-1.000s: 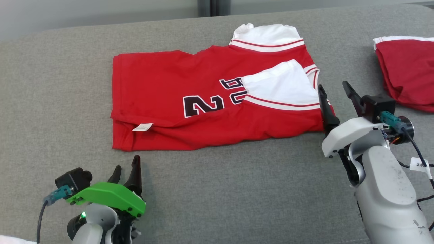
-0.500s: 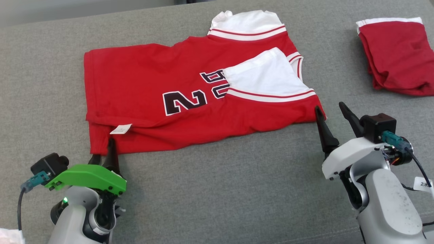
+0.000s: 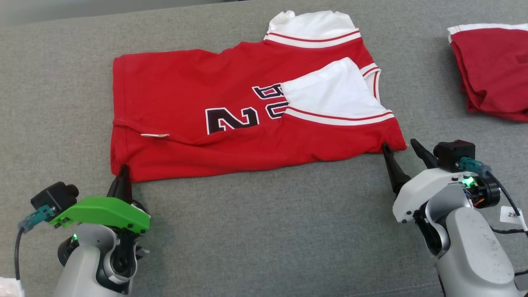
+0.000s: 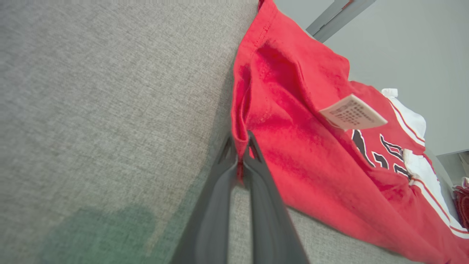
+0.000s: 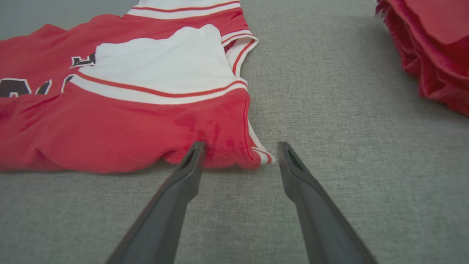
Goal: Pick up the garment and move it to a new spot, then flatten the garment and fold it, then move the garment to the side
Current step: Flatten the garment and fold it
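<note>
Grey upholstery [image 3: 264, 231]; garment [image 3: 173, 95] long axis left-right, hem [image 3: 116, 103] leftward; left end effector [image 3: 123, 171] pinches it, right end effector [image 3: 399, 145] spread.

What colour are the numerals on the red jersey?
The red jersey's printed numerals are black, outlined white; head view best.

so it's a grey woven-fabric surface [image 3: 264, 231] with a red jersey [image 3: 173, 95] lying partly folded across the middle, white sleeves [image 3: 330, 97] and black numbers [image 3: 231, 120] facing up, plus a second bunched-up red garment [image 3: 493, 78] well apart off at the right edge
</note>
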### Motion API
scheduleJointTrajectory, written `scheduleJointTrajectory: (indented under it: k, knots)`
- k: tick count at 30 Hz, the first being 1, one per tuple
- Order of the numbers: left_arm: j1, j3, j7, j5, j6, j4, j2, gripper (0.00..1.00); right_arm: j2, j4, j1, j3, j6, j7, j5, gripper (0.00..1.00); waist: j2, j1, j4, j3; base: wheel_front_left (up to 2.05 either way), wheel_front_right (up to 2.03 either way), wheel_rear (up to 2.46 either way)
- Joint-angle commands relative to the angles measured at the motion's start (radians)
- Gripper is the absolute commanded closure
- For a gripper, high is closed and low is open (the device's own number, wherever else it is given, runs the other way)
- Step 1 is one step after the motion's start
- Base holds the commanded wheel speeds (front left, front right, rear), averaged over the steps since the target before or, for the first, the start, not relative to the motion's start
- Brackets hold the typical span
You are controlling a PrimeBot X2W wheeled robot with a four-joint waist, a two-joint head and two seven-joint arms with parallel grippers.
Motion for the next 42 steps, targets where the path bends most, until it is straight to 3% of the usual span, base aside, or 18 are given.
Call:
scheduleJointTrajectory:
  k: [1,11,14,16,21,28,37,42]
  knots:
    - [-0.006,0.002,0.003,-0.004,-0.006,-0.007,0.009,1.0,-0.003,0.013,-0.015,-0.003,-0.002,0.007,0.003,0.0,-0.0001,0.0,0.009,0.001,0.0,0.0,0.0]
    - [0.011,0.0,-0.001,-0.023,-0.033,-0.021,0.008,1.0,-0.003,0.145,-0.076,-0.03,-0.002,0.06,0.019,0.0,-0.0001,0.0,0.033,-0.004,0.0,0.0,0.0]
    - [0.016,0.0,-0.006,-0.026,-0.037,-0.013,0.009,1.0,-0.002,0.174,-0.084,-0.011,-0.002,0.068,0.026,0.75,-0.0001,0.0,0.035,-0.011,0.0,0.0,0.0]
    - [0.018,-0.004,-0.01,-0.025,-0.047,-0.009,0.01,1.0,-0.001,0.179,-0.088,0.003,-0.001,0.065,0.03,1.0,-0.0001,0.0,0.034,-0.018,0.0,0.0,0.0]
    - [0.022,-0.012,-0.014,-0.03,-0.079,-0.023,0.014,1.0,-0.005,0.146,-0.102,-0.009,-0.002,0.017,0.035,1.0,-0.0001,0.0,0.029,-0.051,0.0,0.0,0.0]
    - [0.067,-0.016,0.006,-0.037,-0.075,-0.103,0.028,1.0,-0.005,0.03,-0.052,-0.073,-0.002,0.029,0.028,1.0,-0.0001,0.0,0.035,-0.109,0.0,0.0,0.0]
    - [0.264,-0.03,0.047,-0.056,-0.076,-0.223,0.064,1.0,-0.008,-0.22,0.199,-0.14,-0.002,0.121,0.041,1.0,-0.0001,0.0,0.048,-0.151,0.0,0.0,0.0]
    - [0.343,-0.057,0.044,-0.044,-0.075,-0.22,0.057,1.0,-0.007,-0.274,0.315,-0.162,-0.002,0.144,0.047,1.0,-0.0001,0.0,0.047,-0.15,0.0,0.0,0.0]
